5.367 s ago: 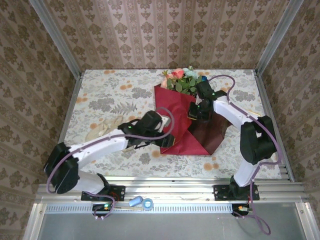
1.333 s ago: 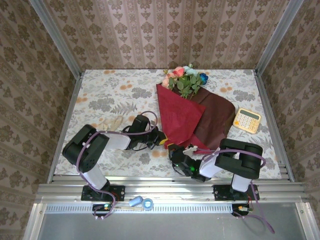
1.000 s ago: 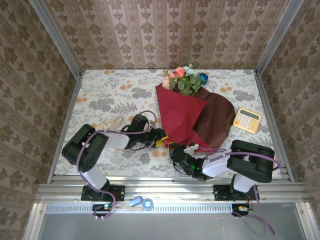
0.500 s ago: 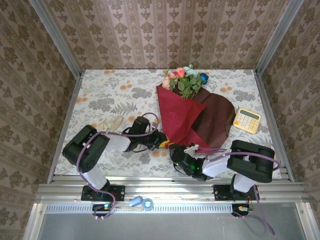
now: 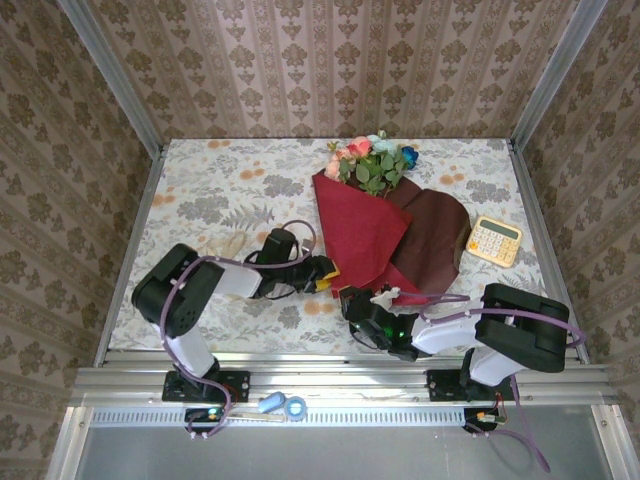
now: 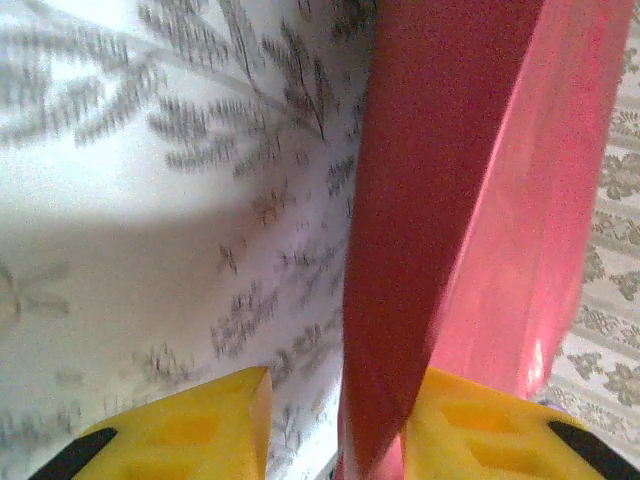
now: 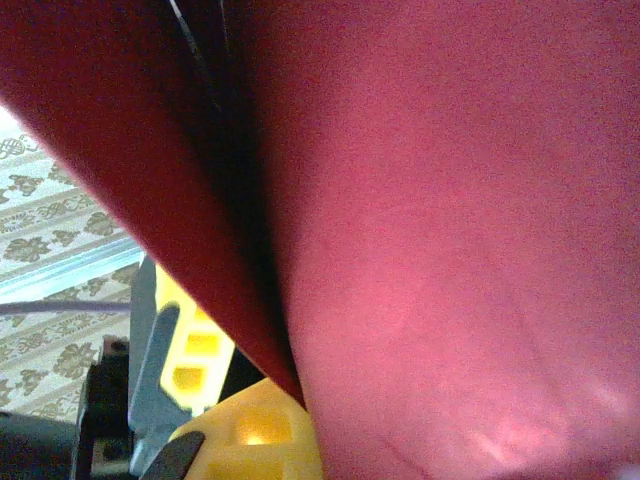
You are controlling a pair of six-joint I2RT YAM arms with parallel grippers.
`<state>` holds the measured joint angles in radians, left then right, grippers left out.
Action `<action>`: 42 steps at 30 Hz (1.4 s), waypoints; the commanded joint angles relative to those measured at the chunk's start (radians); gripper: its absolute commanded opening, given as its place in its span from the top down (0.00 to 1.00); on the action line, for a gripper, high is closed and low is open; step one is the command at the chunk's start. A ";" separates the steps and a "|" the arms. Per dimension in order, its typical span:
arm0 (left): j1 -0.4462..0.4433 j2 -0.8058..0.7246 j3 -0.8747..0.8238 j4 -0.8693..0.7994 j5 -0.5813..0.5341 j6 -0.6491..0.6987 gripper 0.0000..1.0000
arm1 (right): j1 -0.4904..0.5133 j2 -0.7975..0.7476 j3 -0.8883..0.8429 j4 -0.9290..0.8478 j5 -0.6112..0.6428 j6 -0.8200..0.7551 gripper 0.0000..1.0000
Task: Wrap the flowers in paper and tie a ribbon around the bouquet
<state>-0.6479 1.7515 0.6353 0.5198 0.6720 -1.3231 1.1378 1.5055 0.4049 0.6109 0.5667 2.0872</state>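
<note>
Both light, creasable layers of the paper (image 5: 355, 235) I'd pinch at the fold: left gripper (image 6: 335, 395) parted around it, right gripper (image 5: 358, 303) clamped shut.

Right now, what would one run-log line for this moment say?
paper: folded over flowers | left gripper: open astride paper edge | right gripper: shut on paper tip

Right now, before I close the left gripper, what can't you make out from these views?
Stems of the flowers: top view, wrapped inside the paper.
Hold of the right gripper: right wrist view, paper against the lens hides whether the jaws pinch it.
Depth of paper in the left gripper: left wrist view, bottom edge cuts it off.
Ends of the ribbon: top view, too pale and small to trace.
</note>
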 commanded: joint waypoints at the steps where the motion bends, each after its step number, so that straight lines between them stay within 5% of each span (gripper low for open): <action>1: 0.015 0.061 0.058 0.030 -0.006 0.024 0.72 | 0.002 -0.021 0.013 -0.059 0.008 0.335 1.00; 4: 0.042 0.088 0.067 0.046 -0.013 0.024 1.00 | 0.003 -0.034 0.011 -0.083 0.003 0.335 1.00; 9: 0.076 0.096 0.096 0.009 -0.022 0.066 0.99 | 0.002 -0.053 0.008 -0.115 -0.025 0.326 1.00; 11: 0.080 0.105 0.123 -0.022 -0.022 0.085 0.70 | 0.002 -0.052 0.007 -0.113 -0.032 0.326 1.00; 14: 0.086 0.130 0.164 -0.047 -0.022 0.103 0.61 | 0.003 -0.047 0.005 -0.109 -0.042 0.327 1.00; 19: 0.102 0.175 0.220 -0.078 -0.022 0.127 0.75 | -0.004 -0.044 0.001 -0.105 -0.058 0.324 1.00; 22: 0.117 0.193 0.244 -0.084 -0.020 0.139 1.00 | -0.009 -0.049 -0.005 -0.107 -0.065 0.323 1.00; 29: 0.166 0.211 0.271 -0.098 -0.022 0.163 1.00 | -0.019 -0.076 -0.010 -0.129 -0.089 0.299 1.00; 31: 0.173 0.227 0.292 -0.102 -0.019 0.165 0.78 | -0.022 -0.073 -0.009 -0.122 -0.100 0.285 1.00; 34: 0.175 0.256 0.332 -0.117 -0.008 0.176 0.72 | -0.024 -0.068 -0.007 -0.115 -0.110 0.281 1.00; 39: 0.183 0.298 0.386 -0.134 -0.002 0.189 0.75 | -0.030 -0.071 -0.015 -0.109 -0.118 0.280 1.00; 42: 0.211 0.319 0.409 -0.133 -0.004 0.194 1.00 | -0.033 -0.084 -0.017 -0.125 -0.126 0.274 1.00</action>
<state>-0.4736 2.0430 1.0164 0.3954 0.6952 -1.1526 1.1088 1.4483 0.4038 0.5335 0.4561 2.0872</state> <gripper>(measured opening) 0.053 0.053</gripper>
